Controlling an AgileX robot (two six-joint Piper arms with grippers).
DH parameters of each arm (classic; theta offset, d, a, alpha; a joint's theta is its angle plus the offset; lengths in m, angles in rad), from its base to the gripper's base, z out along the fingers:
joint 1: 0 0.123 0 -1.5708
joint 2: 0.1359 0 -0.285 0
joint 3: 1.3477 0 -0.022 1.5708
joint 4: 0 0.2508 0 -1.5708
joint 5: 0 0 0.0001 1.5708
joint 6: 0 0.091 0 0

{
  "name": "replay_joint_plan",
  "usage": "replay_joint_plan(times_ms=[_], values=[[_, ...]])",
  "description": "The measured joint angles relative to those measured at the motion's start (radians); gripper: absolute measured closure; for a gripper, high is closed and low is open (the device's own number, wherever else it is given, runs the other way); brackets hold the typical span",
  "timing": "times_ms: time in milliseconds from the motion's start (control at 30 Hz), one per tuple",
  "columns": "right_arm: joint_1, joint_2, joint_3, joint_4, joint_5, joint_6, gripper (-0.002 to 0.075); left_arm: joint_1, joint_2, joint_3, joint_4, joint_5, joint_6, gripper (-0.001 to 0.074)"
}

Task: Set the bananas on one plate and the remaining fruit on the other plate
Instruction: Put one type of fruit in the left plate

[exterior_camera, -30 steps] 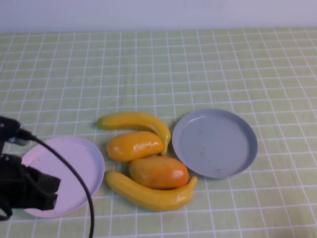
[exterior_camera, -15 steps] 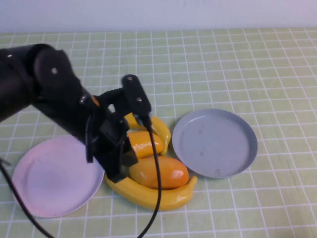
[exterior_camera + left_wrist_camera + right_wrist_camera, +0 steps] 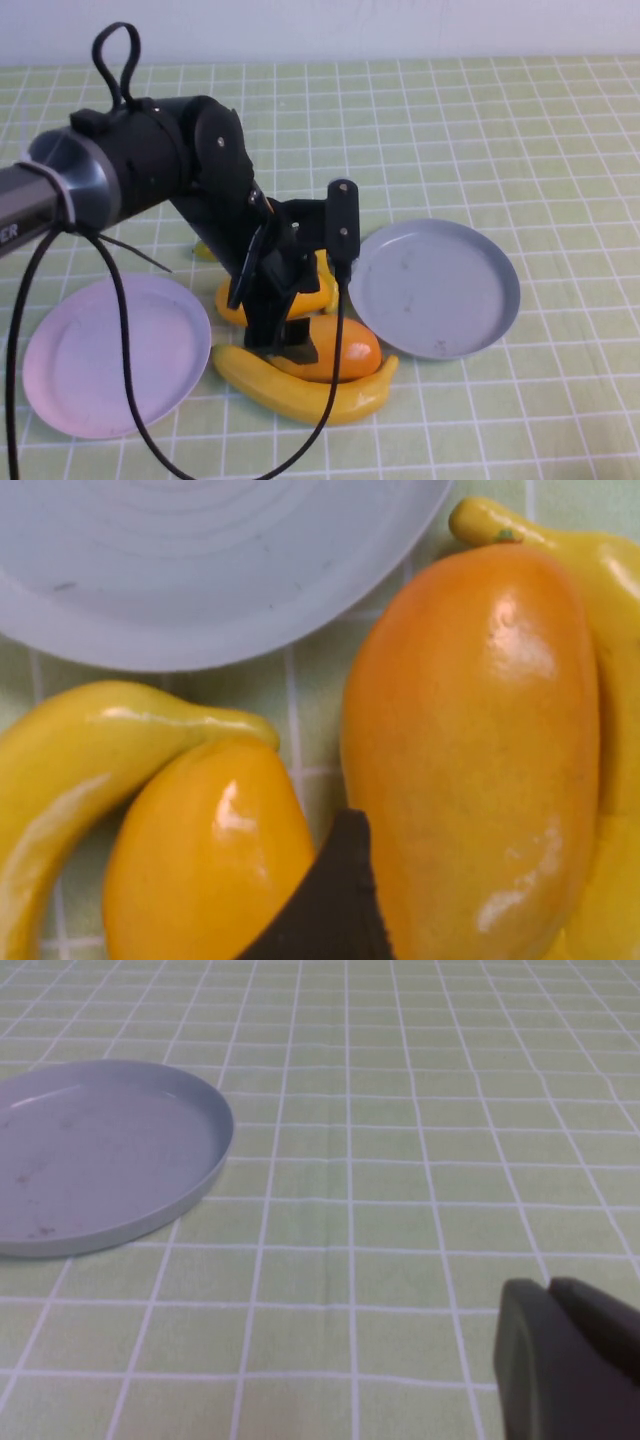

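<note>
Cloth point(image 3: 520, 130), green with a white grid, covers the whole table and carries everything. Left arm point(image 3: 150, 170) reaches in from the robot's left and bends down over the fruit pile, evidently to start sorting. Grey plate point(image 3: 440, 290) lies to the right of the pile and pink plate point(image 3: 100, 355) to its left, both bare, so no fruit has been sorted yet. Near banana point(image 3: 300, 395) curves round the front of the pile and far banana point(image 3: 322, 262) round the back, mostly hidden by the arm. Between them sit the near mango point(image 3: 345, 350) and far mango point(image 3: 305, 295), close side by side, each touching a banana. Left gripper point(image 3: 285, 335) hangs just over the gap between the mangoes; one dark finger point(image 3: 325, 910) shows there, and the jaws stand open, but how wide I cannot tell. Right gripper point(image 3: 565, 1360) stays parked low over bare cloth beside the grey plate, jaws closed, holding nothing.
</note>
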Motion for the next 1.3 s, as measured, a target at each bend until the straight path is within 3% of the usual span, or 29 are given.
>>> replay_joint_plan(times_ms=[367,1300], values=[[0.000,0.000,0.000,0.000,0.000,0.000,0.0741,-0.065,0.043,-0.002,0.004,-0.105,0.022,0.0190],[0.000,0.000,0.000,0.000,0.000,0.000,0.0741,-0.065,0.132,-0.023,0.021,-0.100,0.016,0.0220]])
